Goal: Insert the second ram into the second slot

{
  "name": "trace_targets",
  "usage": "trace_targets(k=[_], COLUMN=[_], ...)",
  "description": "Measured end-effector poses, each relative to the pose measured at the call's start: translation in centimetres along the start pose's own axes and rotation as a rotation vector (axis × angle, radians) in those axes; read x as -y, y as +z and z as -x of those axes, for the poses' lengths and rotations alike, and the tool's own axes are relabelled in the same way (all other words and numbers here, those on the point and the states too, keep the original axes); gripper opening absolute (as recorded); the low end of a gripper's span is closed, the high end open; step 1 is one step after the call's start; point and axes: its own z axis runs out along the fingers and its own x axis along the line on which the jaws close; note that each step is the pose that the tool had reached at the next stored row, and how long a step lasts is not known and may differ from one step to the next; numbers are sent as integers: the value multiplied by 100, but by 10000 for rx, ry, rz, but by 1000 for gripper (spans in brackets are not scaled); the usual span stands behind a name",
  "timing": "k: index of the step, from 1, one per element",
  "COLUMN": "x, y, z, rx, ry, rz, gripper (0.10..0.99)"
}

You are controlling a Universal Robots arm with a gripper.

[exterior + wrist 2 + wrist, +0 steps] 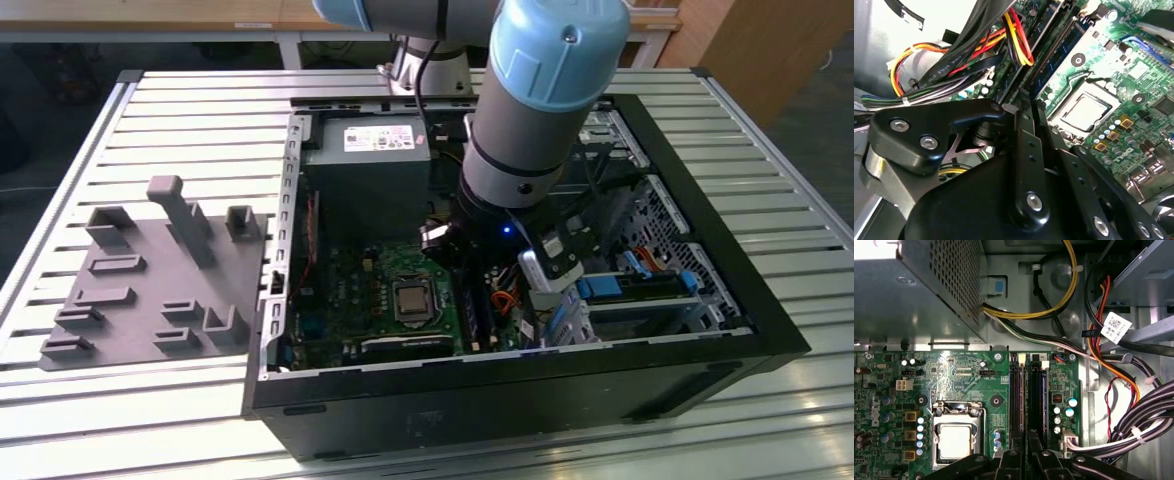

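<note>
Reaching down into the open case (747, 330), the arm (534, 110) hangs over the green board (979, 405) near the CPU socket (956, 437). In the first wrist view the gripper (1026, 452) sits right above the memory slots (1015, 395), its black fingers (1010, 460) drawn close together over them, though I cannot tell whether they are clamped on anything. Just ahead of the fingertips, the ram (1043, 400), a thin blue stick, stands on edge in a slot, running away from the gripper toward the slot latches. Bundled cables (1134, 420) lie beside the slots, and a yellow wire (1054, 300) loops near the power supply (914, 290).
</note>
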Motion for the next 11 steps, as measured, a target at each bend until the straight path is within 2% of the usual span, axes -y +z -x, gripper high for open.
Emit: trace_targets(k=[7,9,10,11], x=[-15,-17,-18,-19], y=[-152,-182,-192,-201], z=[-5,-7,-7,-7], rx=[1,0,-1,-1], ry=[0,0,0,0], rz=[5,3,1,-3], gripper=[192,176,110,110])
